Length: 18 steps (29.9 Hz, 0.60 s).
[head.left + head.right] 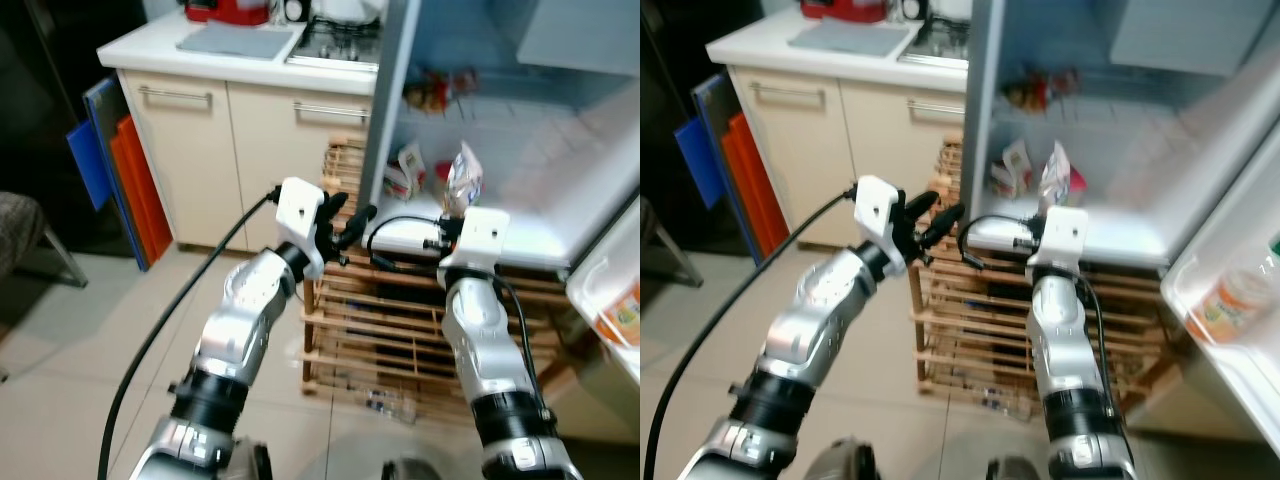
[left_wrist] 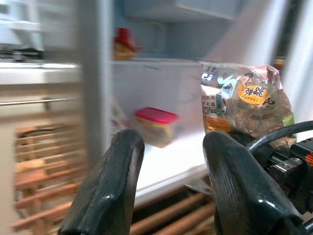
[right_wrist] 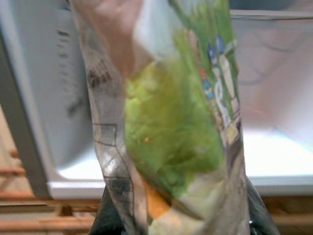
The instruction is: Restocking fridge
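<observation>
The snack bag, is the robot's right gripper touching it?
Touching. In the right wrist view the snack bag rises straight from between the right gripper fingers, pinched at its bottom.

The scene is looked down on from the head by both eye views, across the two raised arms toward the open fridge (image 1: 520,130) and the wooden rack (image 1: 400,320) below it. The fridge's lower shelf is faced from close by along the left gripper (image 2: 171,181). The packet (image 3: 166,122), also seen in the left wrist view, is held just in front of the right wrist lens.
</observation>
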Available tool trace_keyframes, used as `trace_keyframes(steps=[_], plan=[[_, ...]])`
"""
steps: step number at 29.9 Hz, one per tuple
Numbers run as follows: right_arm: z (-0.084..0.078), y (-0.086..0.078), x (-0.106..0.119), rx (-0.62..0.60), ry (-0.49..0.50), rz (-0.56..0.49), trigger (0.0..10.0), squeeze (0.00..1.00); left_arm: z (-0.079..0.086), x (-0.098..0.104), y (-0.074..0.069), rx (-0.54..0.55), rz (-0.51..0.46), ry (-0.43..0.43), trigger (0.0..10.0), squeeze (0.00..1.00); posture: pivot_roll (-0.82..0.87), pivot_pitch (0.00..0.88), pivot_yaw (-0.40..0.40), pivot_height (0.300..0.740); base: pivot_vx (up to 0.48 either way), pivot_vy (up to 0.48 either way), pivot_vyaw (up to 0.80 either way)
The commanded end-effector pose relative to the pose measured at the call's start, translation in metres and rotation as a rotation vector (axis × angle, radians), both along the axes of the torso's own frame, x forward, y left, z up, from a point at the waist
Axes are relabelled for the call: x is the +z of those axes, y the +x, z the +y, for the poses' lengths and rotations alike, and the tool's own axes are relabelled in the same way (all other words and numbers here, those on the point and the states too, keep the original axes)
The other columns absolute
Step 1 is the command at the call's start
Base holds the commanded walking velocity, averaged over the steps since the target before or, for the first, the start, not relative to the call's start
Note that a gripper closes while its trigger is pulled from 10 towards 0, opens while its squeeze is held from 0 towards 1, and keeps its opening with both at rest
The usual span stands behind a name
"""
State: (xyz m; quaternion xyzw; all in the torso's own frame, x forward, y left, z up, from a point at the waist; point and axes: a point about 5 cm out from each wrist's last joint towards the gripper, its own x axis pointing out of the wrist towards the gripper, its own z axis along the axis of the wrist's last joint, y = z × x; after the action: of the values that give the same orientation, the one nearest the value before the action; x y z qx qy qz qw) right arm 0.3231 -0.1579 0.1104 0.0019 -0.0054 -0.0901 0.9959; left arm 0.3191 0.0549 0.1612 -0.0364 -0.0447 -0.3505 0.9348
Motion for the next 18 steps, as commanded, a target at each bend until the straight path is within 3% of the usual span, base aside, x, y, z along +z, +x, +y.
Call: trace_keyframes(steps=[1,4,10,18], plan=[[0.0023,0.0032,0.0113,0.013,-0.01,-0.052,0.0,0.0,0.0002,0.0013,0.0019,0.009,-0.009,0.007,10.0,0.0,-0.07,0.0,-0.018,0.652,0.0,0.0,0.0],[0.0025,0.0034,0.0116,0.016,-0.01,-0.052,0.0,0.0,0.0004,0.001,0.0024,0.011,-0.006,0.005,10.0,0.0,-0.07,0.0,-0.018,0.652,0.0,0.0,-0.34],[0.0025,0.0047,0.0116,0.02,-0.009,-0.049,0.0,0.0,0.0006,0.0003,0.0033,0.017,-0.013,0.021,10.0,0.0,-0.07,0.0,-0.021,0.652,0.0,0.48,-0.78],[0.0031,0.0069,0.0129,0.022,-0.032,-0.057,0.0,0.0,0.0008,-0.0009,0.0051,0.043,-0.037,0.048,10.0,0.0,-0.06,0.0,-0.02,0.652,0.0,0.0,-0.78]])
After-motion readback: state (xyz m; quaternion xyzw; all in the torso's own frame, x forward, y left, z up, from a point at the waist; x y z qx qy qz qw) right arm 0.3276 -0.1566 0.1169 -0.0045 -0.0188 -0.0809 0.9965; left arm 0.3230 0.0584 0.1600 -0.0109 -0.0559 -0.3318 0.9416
